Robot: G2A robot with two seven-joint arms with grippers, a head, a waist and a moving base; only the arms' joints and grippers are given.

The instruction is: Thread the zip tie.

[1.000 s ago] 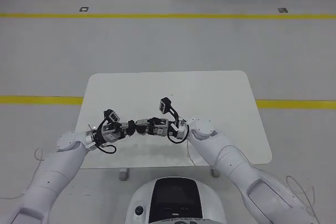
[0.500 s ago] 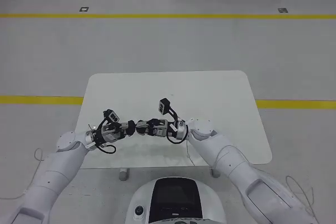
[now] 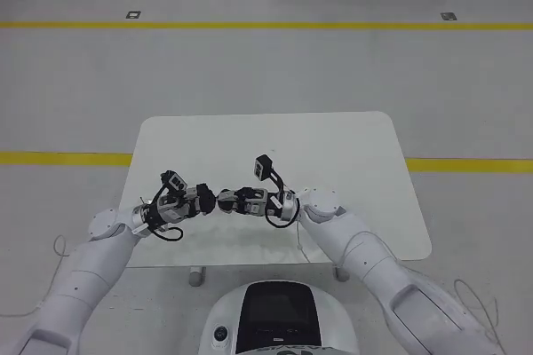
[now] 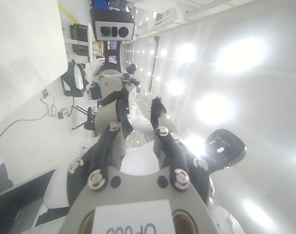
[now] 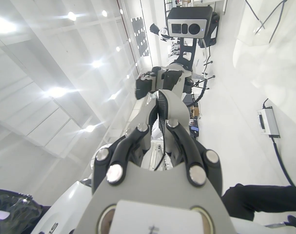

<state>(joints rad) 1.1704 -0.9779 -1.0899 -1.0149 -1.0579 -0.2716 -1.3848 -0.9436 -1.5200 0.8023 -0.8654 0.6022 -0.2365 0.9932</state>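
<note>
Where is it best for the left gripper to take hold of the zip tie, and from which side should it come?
Probably the piece just past the fingertips of the right gripper, coming head-on, as the open left gripper faces it. The zip tie is a thin strand trailing back toward the right wrist, so only near the pinch is it held steady.

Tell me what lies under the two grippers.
White table lies beneath the left gripper and right gripper, tip to tip above it. Anything held between them is covered.

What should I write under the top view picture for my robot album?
The left gripper and right gripper face each other, tips close together, over the white table.
</note>
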